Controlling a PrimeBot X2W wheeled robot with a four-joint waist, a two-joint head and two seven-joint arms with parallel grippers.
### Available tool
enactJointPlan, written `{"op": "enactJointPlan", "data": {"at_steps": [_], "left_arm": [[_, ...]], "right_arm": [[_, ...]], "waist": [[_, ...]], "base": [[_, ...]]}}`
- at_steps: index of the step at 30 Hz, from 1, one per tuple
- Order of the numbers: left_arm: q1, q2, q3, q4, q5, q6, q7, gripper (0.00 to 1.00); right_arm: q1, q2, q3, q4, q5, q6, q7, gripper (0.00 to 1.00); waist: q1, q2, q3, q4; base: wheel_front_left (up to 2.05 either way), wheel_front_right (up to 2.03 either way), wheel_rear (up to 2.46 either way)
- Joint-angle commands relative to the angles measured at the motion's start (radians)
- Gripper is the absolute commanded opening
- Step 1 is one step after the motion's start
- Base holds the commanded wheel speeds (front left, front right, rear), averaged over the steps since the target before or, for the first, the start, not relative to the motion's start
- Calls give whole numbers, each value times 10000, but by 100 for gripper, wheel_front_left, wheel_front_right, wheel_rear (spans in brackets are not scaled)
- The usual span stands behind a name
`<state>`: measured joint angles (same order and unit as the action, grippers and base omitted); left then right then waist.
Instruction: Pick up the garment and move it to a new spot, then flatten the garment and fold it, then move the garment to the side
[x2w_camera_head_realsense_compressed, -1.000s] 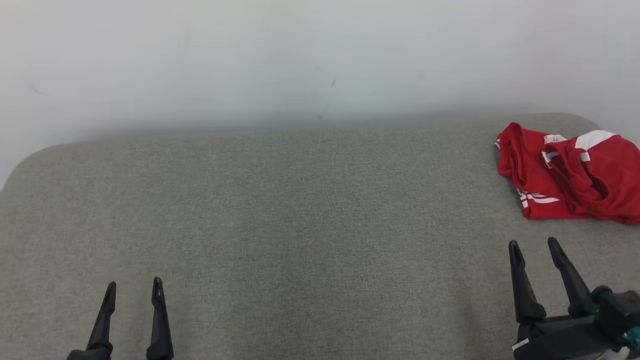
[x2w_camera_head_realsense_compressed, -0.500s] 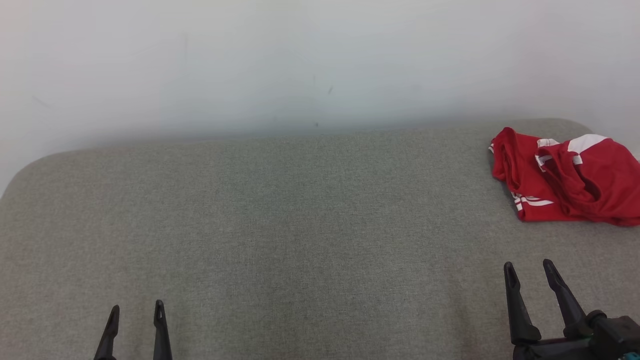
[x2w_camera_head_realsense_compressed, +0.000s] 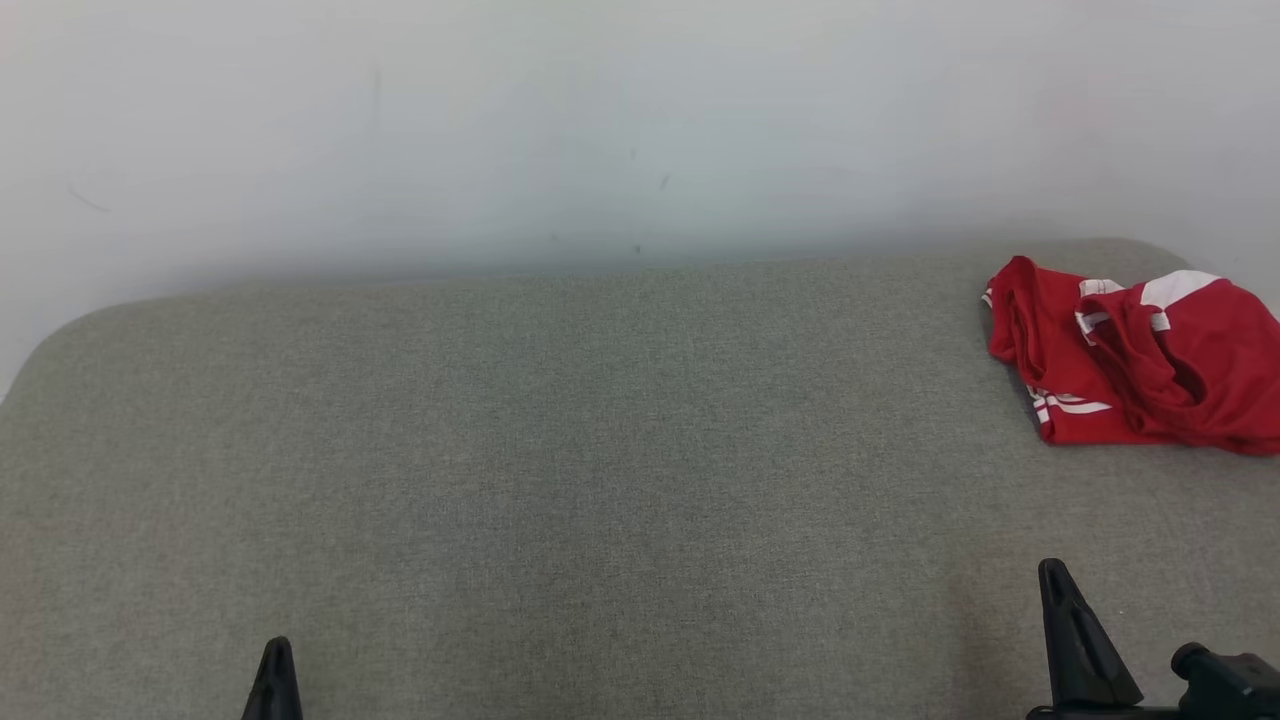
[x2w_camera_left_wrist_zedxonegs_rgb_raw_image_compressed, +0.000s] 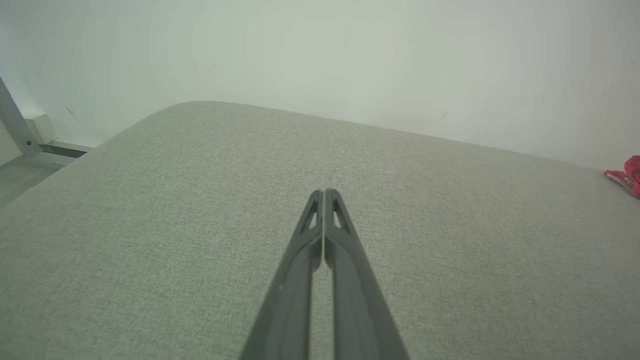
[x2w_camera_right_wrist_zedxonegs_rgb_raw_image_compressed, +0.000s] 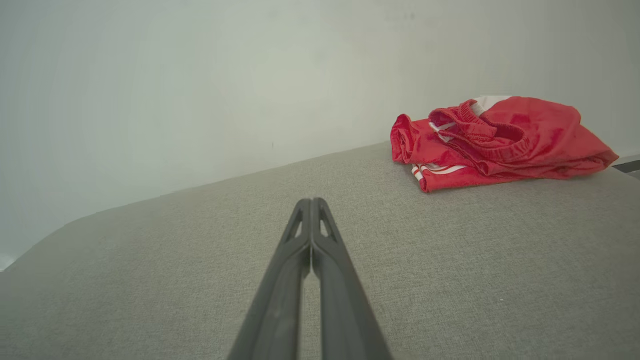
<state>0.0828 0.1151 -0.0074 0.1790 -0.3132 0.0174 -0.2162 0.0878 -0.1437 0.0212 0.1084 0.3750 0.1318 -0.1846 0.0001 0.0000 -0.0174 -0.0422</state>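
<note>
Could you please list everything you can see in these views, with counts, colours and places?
shorts: one, red with white stripes, crumpled at the far right of the padded surface
padded surface: one, grey-green fabric, spanning the foreground
wall: one, pale white, behind the surface
metal strut: one, pale grey, beyond the surface's left end, in the left wrist view
left gripper: one, dark, shut and holding nothing, over the near left of the surface
right gripper: one, dark, shut and holding nothing, near right, short of the shorts
</note>
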Motion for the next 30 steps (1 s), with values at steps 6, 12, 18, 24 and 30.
{"op": "enactJointPlan", "data": {"at_steps": [6,12,18,24,30], "left_arm": [[-346,-30,154,-82,-1264,-159,291,0],[-478,-84,238,-33,-2287,-278,541,0],[-614,-133,322,21,-3229,-379,781,0],[-738,-179,402,75,-4126,-483,1011,0],[-856,-224,480,127,-4948,-578,1222,0]], "right_arm": [[-389,25,-142,-9,1248,-2,236,0],[-534,81,-219,107,2237,-3,450,0],[-668,135,-294,212,3158,-4,651,0],[-790,190,-368,313,4013,-5,846,0],[-903,244,-440,407,4816,-6,1031,0]], "waist": [[0,0,11,22],[0,0,21,43],[0,0,31,64],[0,0,42,86],[0,0,52,107]], "base": [[0,0,0],[0,0,0],[0,0,0],[0,0,0],[0,0,0]]}}
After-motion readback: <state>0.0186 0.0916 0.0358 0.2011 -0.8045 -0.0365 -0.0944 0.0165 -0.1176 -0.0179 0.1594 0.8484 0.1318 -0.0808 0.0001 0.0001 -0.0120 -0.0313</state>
